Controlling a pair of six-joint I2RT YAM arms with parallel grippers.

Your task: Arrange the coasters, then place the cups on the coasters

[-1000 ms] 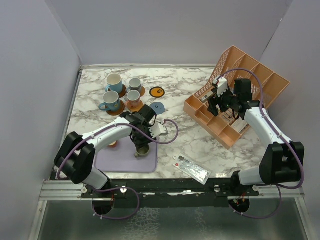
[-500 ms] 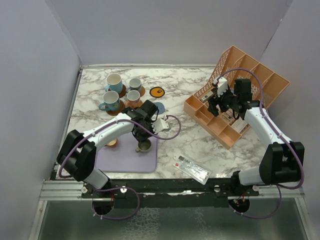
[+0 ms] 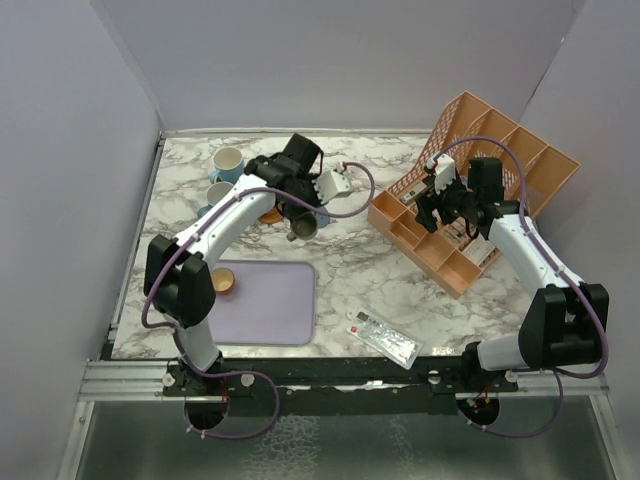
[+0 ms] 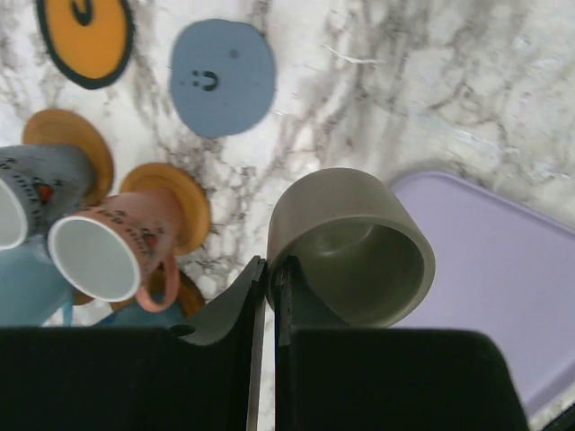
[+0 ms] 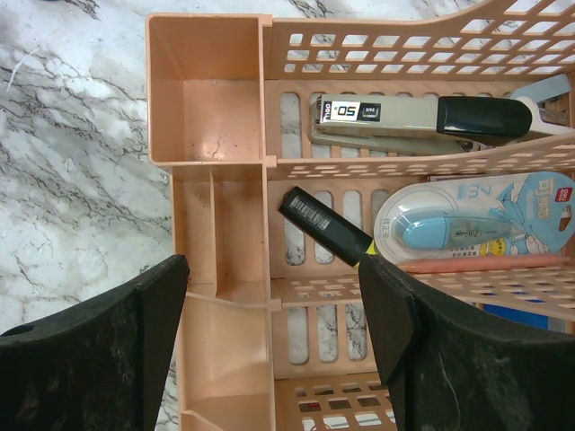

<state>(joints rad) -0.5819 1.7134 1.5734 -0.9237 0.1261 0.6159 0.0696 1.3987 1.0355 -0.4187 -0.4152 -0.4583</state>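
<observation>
My left gripper [image 4: 271, 266] is shut on the rim of the olive-green cup [image 4: 350, 247], which hangs tilted above the marble; from above it shows as the olive-green cup [image 3: 302, 229]. Beyond it lie the bare grey-blue coaster [image 4: 222, 78] and the orange coaster with a black mark [image 4: 85, 36]. A pale cup with a salmon handle [image 4: 103, 247] and a grey-white cup [image 4: 36, 184] stand on tan-orange coasters [image 4: 180, 193]. Two light blue cups [image 3: 228, 160] stand at the back left. An orange cup [image 3: 224, 282] sits at the tray's left edge. My right gripper [image 5: 274, 296] is open over the organiser.
The lavender tray [image 3: 265, 300] lies near the front left. The orange slotted organiser [image 3: 470, 190] at the right holds a stapler [image 5: 413, 117], a black marker [image 5: 323, 226] and a correction tape pack [image 5: 476, 229]. A clear packet [image 3: 382, 337] lies near the front edge.
My left gripper shut on the olive-green cup on the lavender tray, lifted it and carried it back toward the coasters. The right arm has not moved.
</observation>
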